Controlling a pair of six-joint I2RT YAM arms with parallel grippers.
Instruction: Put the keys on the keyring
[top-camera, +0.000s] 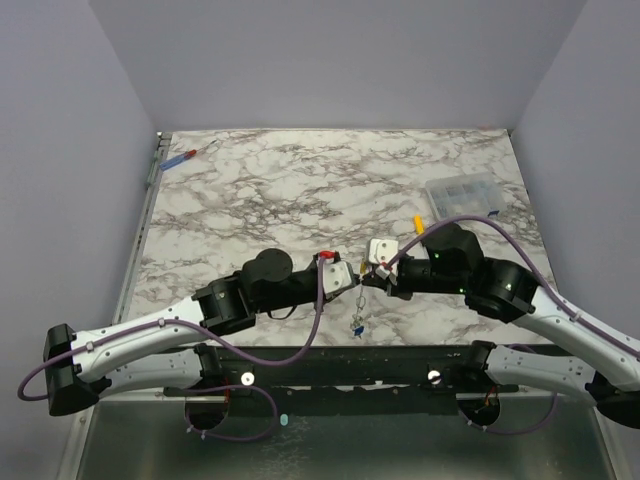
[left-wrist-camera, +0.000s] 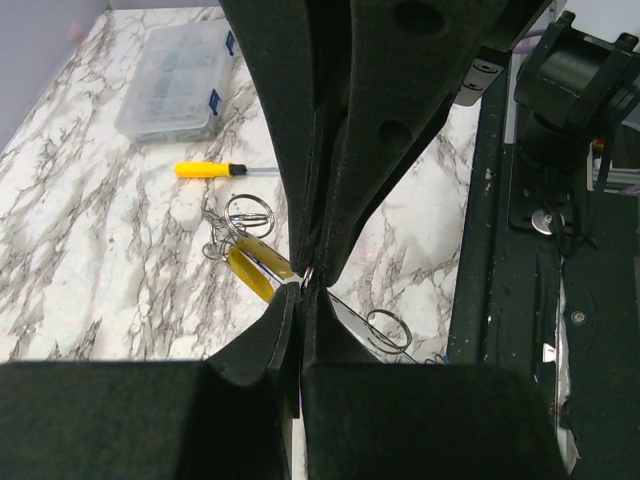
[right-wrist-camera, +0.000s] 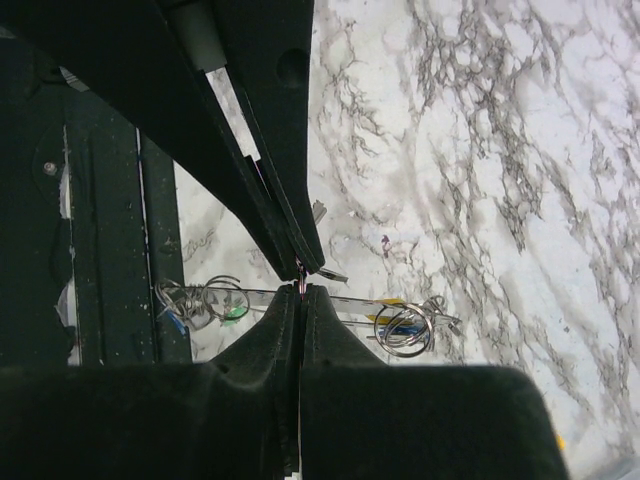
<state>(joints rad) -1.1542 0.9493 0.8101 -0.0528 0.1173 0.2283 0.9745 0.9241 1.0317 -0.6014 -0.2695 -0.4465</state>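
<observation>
A clear compartment box (top-camera: 462, 195) is seen near the marbled table's (top-camera: 300, 190) far right edge, with a yellow-handled screwdriver (left-wrist-camera: 210, 169) laid just beside it. What seems a red-and-blue screwdriver (top-camera: 180, 158) is set at the far left corner.

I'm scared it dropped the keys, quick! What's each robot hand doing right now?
Left gripper: closed, fingers pinching the keyring wire.
Right gripper: closed, seemingly pinching the same keyring.
</observation>
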